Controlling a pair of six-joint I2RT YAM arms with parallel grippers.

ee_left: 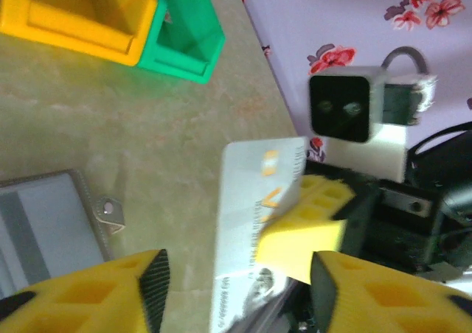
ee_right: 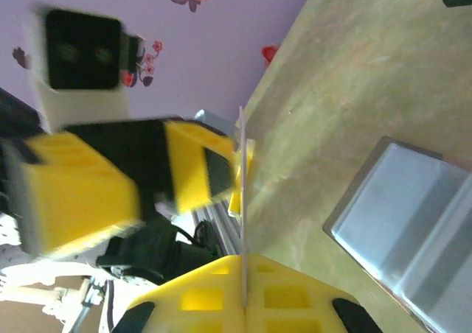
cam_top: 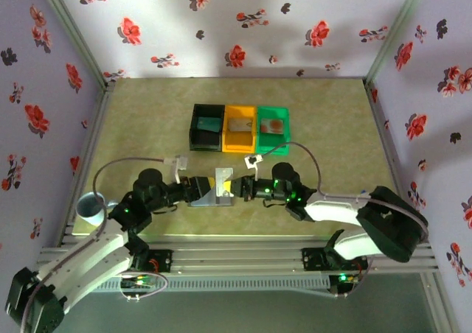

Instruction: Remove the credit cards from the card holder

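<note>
left tool (ee_left: 237, 285) jaws wide, either side of pale card (ee_left: 254, 215) | right tool (ee_right: 242, 274) clamped on the card's edge, card upright | card holder (cam_top: 212, 197) flat on worktop (cam_top: 147, 112) between tools | bare worktop up to bins (cam_top: 240, 127)

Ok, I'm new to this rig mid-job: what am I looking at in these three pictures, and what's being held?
Two robot arms, each ending in a two-finger gripper. The overhead picture looks down on the table: three bins at the back, the grey card holder open between the arms. The other two come from a camera on each wrist. The right gripper pinches a pale card, edge-on in its own view. The left gripper is open beside it.
</note>
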